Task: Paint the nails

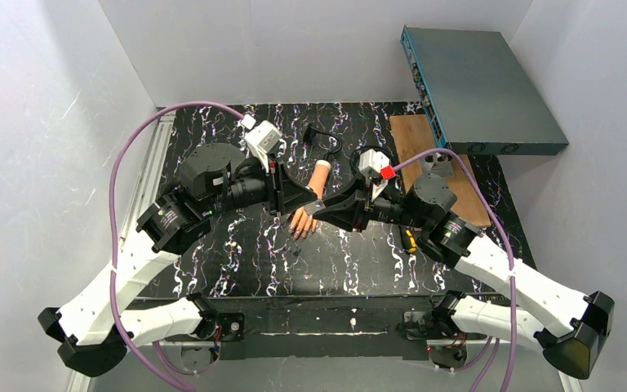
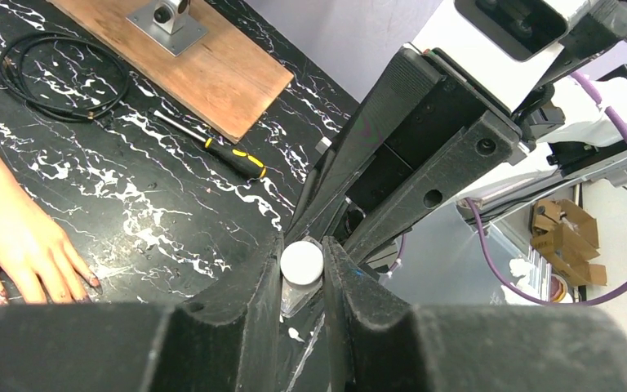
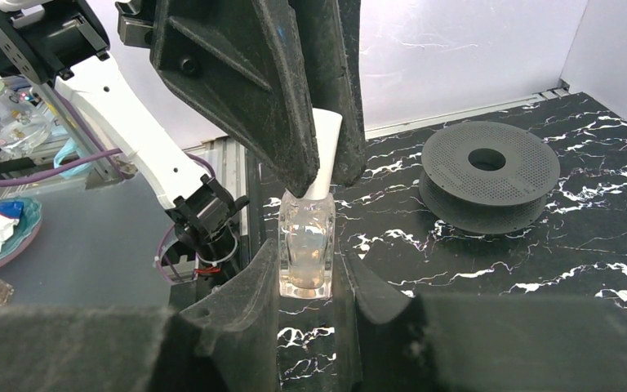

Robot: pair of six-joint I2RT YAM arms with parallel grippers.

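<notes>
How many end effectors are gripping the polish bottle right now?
2. The right end effector clamps the clear bottle; the left end effector pinches its white cap. Neither grip is hidden.

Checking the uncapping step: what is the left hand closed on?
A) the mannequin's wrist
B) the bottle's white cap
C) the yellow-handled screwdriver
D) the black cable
B: the left hand pinches the white cap between its fingers, while the right hand holds the clear bottle.

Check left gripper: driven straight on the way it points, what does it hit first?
The white cap is already pinched in the left gripper; pushing on would drive into the clear bottle behind it and the right gripper holding that. Almost no gap, though depth is unclear.
</notes>
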